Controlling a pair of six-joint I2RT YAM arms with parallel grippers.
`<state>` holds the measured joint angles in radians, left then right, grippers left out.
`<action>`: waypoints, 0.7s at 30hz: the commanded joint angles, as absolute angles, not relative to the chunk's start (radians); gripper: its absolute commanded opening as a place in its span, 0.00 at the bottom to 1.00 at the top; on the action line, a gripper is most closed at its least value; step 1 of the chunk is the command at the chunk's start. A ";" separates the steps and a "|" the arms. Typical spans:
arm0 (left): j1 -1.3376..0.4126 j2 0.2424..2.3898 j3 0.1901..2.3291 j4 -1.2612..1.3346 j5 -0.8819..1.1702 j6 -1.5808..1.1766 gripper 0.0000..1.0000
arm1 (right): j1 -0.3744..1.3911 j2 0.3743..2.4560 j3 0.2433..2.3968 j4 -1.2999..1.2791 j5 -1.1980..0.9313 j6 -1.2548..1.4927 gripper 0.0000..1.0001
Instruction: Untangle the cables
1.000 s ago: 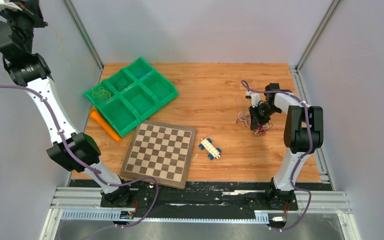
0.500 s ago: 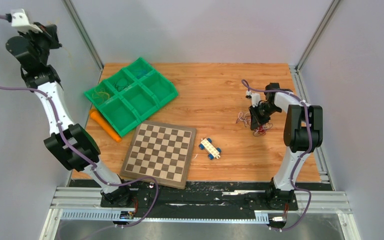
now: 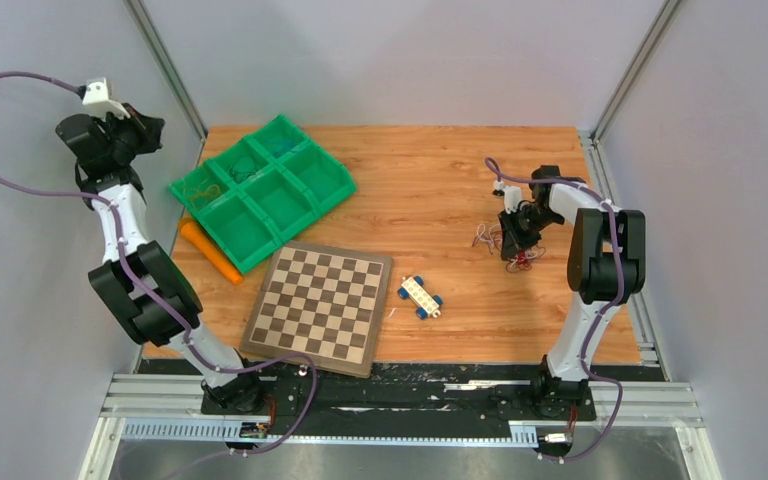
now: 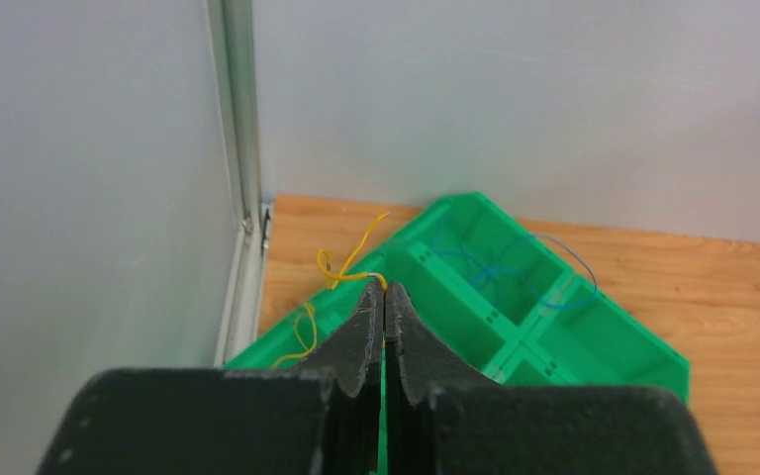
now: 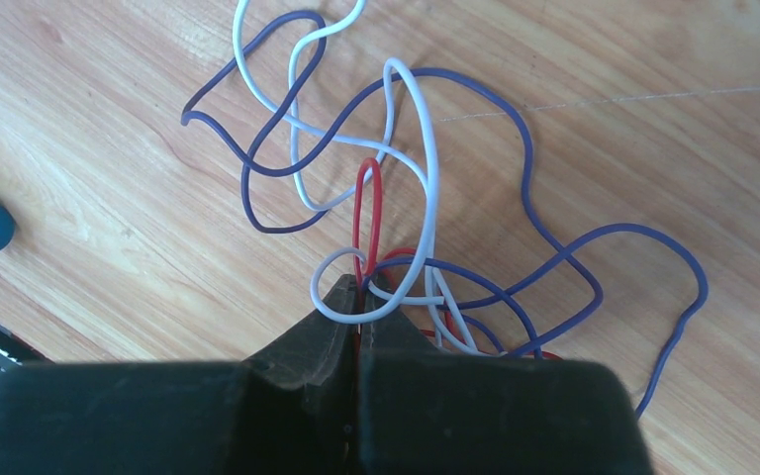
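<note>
Now, at far left, the left end effector (image 4: 384, 292) is pinching a yellow cable (image 4: 348, 265) above the green tray (image 4: 609, 332); lowering it slowly into 1 compartment would be wise. At right, the right end effector (image 5: 360, 289) is clamping the red cable (image 5: 369, 161) inside the purple-and-white tangle (image 5: 434, 158) lying on the wooden bench (image 3: 420, 190); a steady hold there should help. Grey walls (image 3: 410, 60) are enclosing it.

Green tray (image 3: 312, 172), chessboard (image 3: 320, 305), toy car (image 3: 420, 296), orange stick (image 3: 210, 250)
</note>
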<state>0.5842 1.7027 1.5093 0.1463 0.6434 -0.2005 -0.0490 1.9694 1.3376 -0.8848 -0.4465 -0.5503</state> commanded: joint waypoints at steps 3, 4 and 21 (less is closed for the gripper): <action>0.595 1.772 1.487 0.038 0.698 -0.224 0.00 | -0.046 1.994 1.296 -0.852 -0.410 -0.557 0.00; 0.595 1.783 1.485 0.033 0.697 -0.227 0.00 | -0.046 1.988 1.287 -0.852 -0.410 -0.558 0.00; 0.544 1.981 1.439 -0.112 0.558 -0.232 0.00 | -0.046 1.949 1.230 -0.854 -0.388 -0.555 0.00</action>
